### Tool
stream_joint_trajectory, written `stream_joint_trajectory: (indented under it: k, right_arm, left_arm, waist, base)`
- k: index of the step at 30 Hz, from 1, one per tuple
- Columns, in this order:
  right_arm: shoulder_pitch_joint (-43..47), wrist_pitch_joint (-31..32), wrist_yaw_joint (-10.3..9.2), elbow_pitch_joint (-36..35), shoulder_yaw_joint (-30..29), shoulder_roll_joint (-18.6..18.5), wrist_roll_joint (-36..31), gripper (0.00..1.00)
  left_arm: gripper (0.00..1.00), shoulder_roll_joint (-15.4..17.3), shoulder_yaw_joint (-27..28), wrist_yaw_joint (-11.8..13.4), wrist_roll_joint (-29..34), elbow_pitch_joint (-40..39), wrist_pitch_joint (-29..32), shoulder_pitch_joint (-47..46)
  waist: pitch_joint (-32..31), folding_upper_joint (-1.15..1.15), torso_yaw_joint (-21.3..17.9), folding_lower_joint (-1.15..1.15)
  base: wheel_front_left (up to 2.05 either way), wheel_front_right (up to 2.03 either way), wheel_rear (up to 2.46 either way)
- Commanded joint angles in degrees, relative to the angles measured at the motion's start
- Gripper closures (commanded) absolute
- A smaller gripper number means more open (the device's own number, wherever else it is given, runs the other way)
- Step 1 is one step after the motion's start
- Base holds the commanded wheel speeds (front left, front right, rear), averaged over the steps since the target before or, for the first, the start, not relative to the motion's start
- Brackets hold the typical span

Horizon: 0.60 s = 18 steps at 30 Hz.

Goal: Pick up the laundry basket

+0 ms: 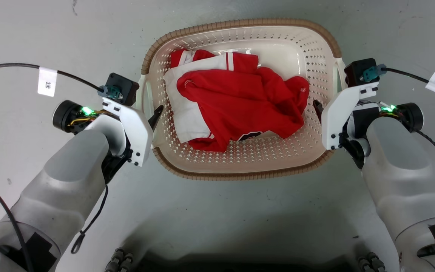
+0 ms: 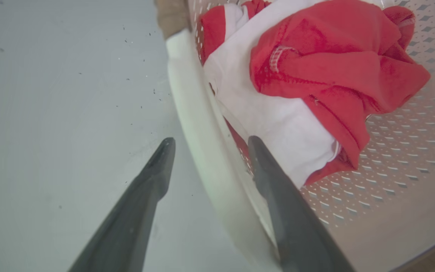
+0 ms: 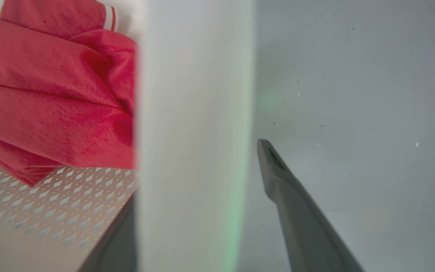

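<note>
The laundry basket is cream with perforated walls and a brown woven-look rim, and stands on the grey floor. A red and white garment lies inside it. My left gripper is open astride the white left handle, one finger outside the basket and one inside the wall. My right gripper is open astride the white right handle. Its outer finger stands apart from the handle, and the handle mostly hides the inner one.
Grey floor surrounds the basket. Black cables with white tags run out from both wrists. The dark front of my base sits at the bottom edge of the head view, well apart from the basket's near rim.
</note>
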Motion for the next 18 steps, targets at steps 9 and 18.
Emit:
stream_joint_trajectory:
  k: [9, 18]
  right_arm:
    - [-2.87, -1.16, -0.04, 3.10, 0.73, -0.07, -1.60, 0.00]
    - [-3.19, 0.30, -0.05, 5.10, 0.52, 0.09, -2.43, 0.00]
  left_arm:
    - [0.00, 0.60, -7.75, 0.13, -4.27, 1.50, -2.56, -3.53]
    - [0.00, 0.49, -14.22, 0.12, -8.46, 1.47, -3.33, -5.52]
  waist:
    - [0.03, 0.00, 0.54, -0.01]
    - [0.44, 0.00, 1.05, -0.01]
  base:
    - [0.00, 0.00, 0.00]
    - [0.00, 0.00, 0.00]
